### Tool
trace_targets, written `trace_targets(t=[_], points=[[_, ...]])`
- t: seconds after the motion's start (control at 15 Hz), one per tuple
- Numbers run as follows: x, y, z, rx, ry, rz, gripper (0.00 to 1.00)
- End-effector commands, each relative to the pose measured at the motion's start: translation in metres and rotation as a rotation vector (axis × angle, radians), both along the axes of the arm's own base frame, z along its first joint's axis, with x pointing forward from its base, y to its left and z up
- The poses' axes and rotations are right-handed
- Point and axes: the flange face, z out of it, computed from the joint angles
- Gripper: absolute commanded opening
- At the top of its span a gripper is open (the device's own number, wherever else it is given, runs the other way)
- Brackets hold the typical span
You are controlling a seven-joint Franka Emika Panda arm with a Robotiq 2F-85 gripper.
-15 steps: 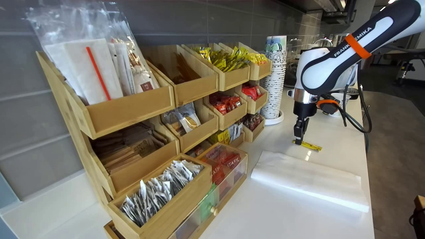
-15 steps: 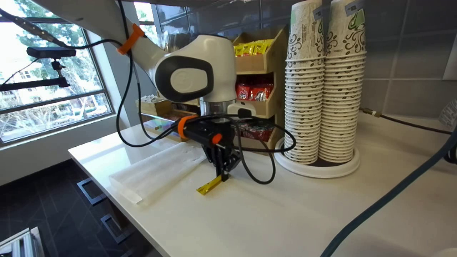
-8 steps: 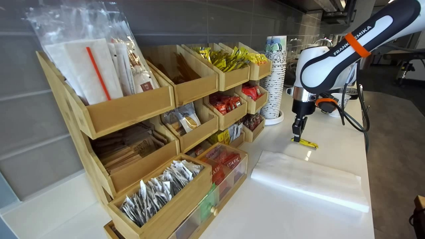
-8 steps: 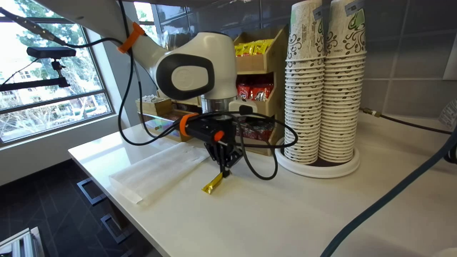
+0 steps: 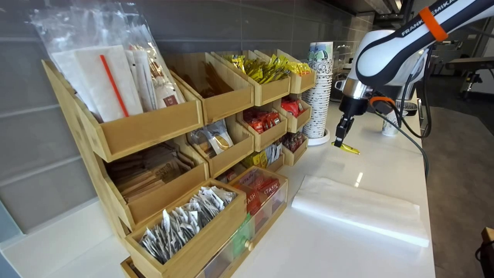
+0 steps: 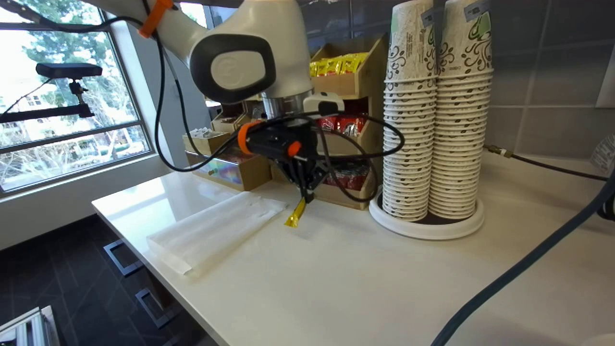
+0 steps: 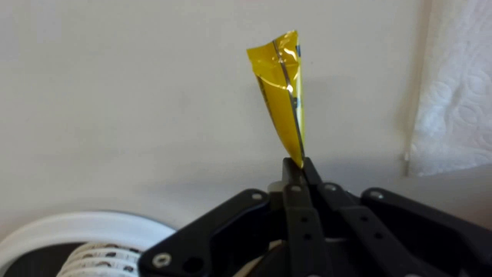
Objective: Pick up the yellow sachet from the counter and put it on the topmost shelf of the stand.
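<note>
The yellow sachet hangs from my gripper above the white counter (image 5: 270, 251). It shows in both exterior views (image 5: 349, 149) (image 6: 295, 214) and in the wrist view (image 7: 280, 92). My gripper (image 7: 301, 164) is shut on one end of it, and the free end sticks out past the fingertips. In both exterior views the gripper (image 5: 338, 143) (image 6: 307, 196) is beside the cup stacks and beside the wooden stand (image 5: 227, 103). The stand's topmost shelf holds a plastic bag (image 5: 108, 77), brown sticks (image 5: 216, 79), and bins of yellow sachets (image 5: 266, 69) and yellow packets (image 5: 299, 68).
Tall paper cup stacks (image 6: 408, 144) stand on a white round tray (image 6: 427, 230) close to the stand's end. A folded white cloth or paper (image 5: 359, 204) lies on the counter. Lower bins hold red packets (image 5: 262, 121). A box of silver sachets (image 5: 189, 220) stands in front.
The gripper has risen from the counter with the sachet pinched in it, moving slightly toward the stand. The sachet, earlier at the counter surface, is now lifted and tilted.
</note>
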Motion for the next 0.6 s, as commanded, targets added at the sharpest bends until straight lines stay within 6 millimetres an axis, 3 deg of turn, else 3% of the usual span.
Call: trace_targets(t=[0.0,0.13,0.27,0.53], points=[[-0.017,0.019,0.047,0.030,-0.143,0.077,0.01],[-0.018,0.029,0.064,-0.011,-0.169,0.122,0.01],[-0.008,0.022,0.061,-0.004,-0.137,0.098,0.03],[-0.011,0.028,0.065,-0.011,-0.149,0.111,0.03]])
